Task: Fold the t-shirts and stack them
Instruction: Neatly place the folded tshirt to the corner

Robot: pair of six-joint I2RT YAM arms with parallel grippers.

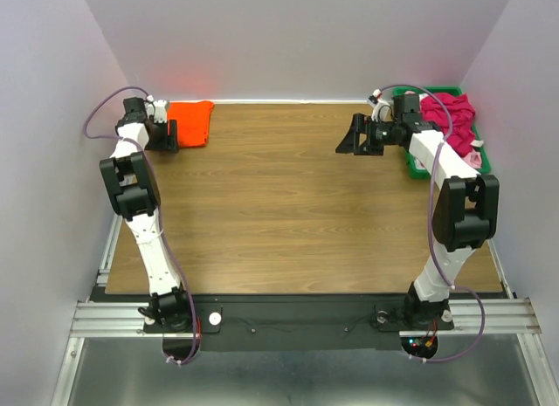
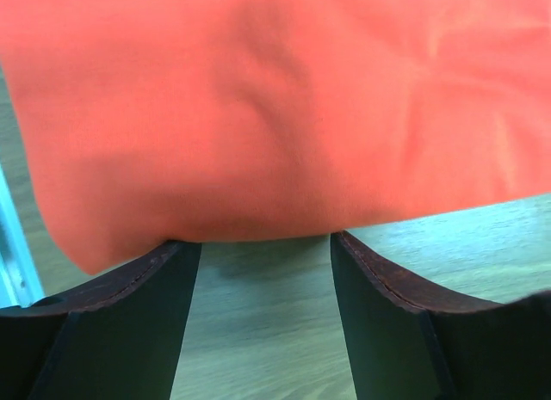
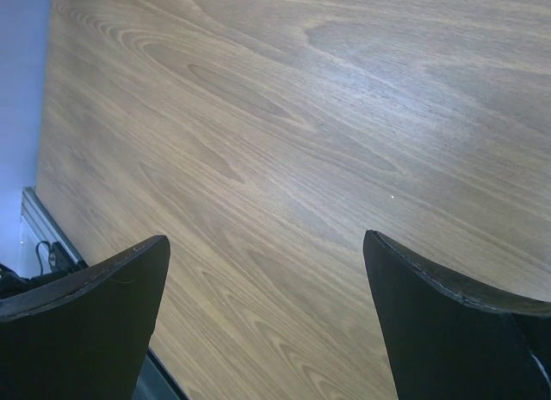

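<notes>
A bright orange t-shirt (image 1: 190,122), folded into a small rectangle, lies in the table's far left corner. My left gripper (image 1: 168,132) stands at its left edge. In the left wrist view the orange t-shirt (image 2: 275,107) fills the upper part, and the left gripper (image 2: 265,241) is open, its tips at the cloth's near edge with bare wood between them. A magenta t-shirt (image 1: 450,116) is heaped in the bin at the far right, with a bit of pale pink t-shirt (image 1: 474,159) beside it. My right gripper (image 1: 354,137) hovers left of the bin; in its wrist view the right gripper (image 3: 267,241) is open and holds nothing.
The green plastic bin (image 1: 412,166) sits at the table's far right edge, partly under the right arm. Walls close in on the left, back and right. Bare wooden tabletop (image 1: 279,205) stretches between the two arms.
</notes>
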